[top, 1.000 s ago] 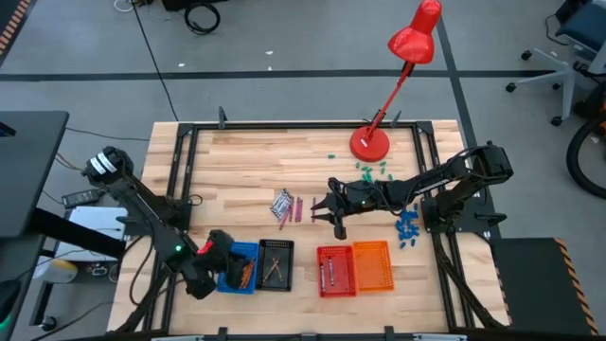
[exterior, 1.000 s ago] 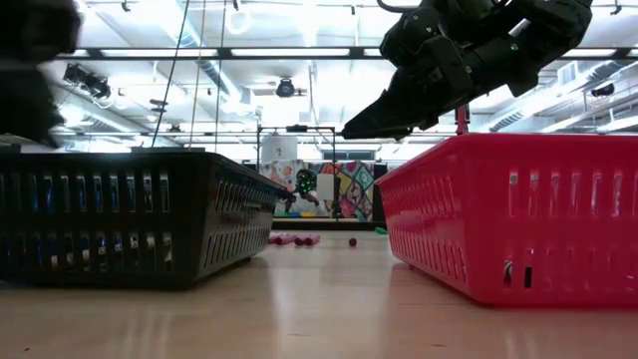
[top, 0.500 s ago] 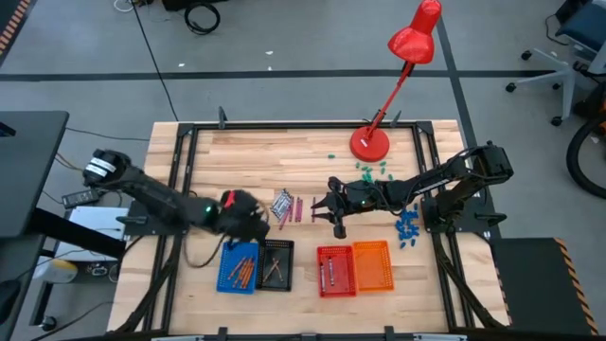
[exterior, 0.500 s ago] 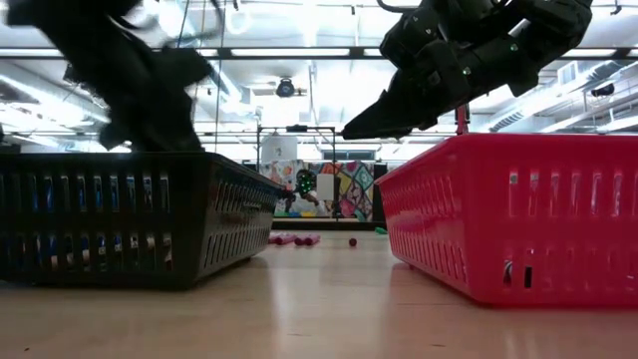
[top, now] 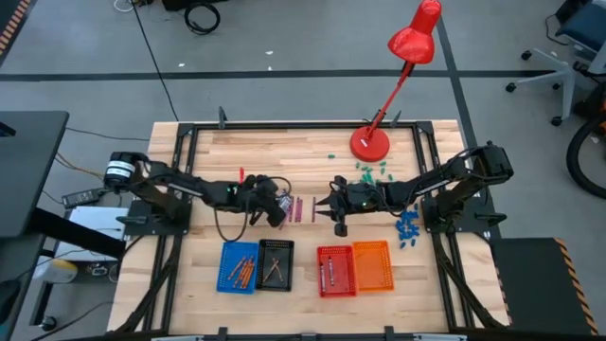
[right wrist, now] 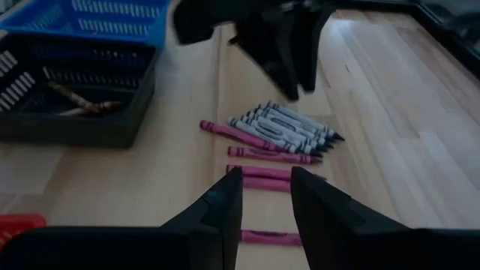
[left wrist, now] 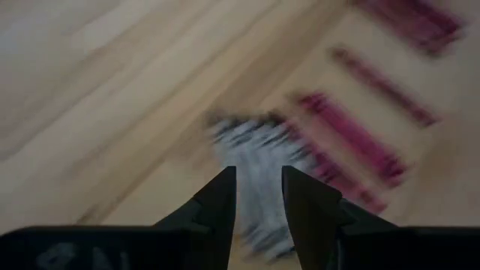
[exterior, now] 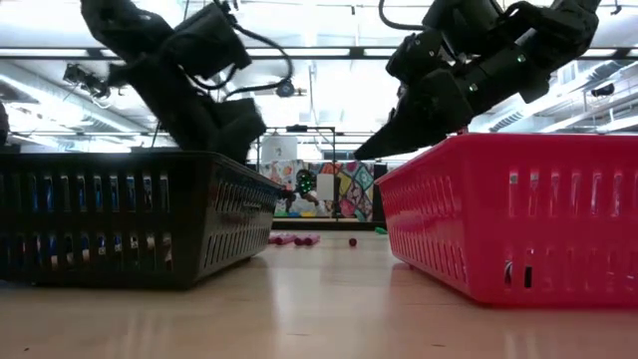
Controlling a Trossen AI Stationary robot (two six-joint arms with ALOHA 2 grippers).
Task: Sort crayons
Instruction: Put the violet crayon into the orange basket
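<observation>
A bundle of grey crayons [top: 283,203] lies on the wooden table with several magenta crayons [top: 297,209] beside it. The grey crayons [right wrist: 289,127] and magenta crayons [right wrist: 266,156] also show in the right wrist view. My left gripper [top: 276,208] hovers at the bundle's left side, open. The grey crayons [left wrist: 255,154] lie just beyond its fingertips [left wrist: 225,180], with nothing between them. My right gripper [top: 328,210] hangs open to the right of the magenta crayons and above them, empty.
Along the near edge stand a blue basket [top: 223,268] and a black basket [top: 287,260], both holding brownish crayons, then a red basket [top: 333,254] and an orange basket [top: 372,264]. A red lamp [top: 369,142] stands at the far side, with green bits [top: 374,170] and blue chunks [top: 407,227] to the right.
My left gripper has swung from over the blue basket at the near left toward the far side and right, coming down beside the grey crayons; its wrist has rolled on the way. The crayons have not moved.
</observation>
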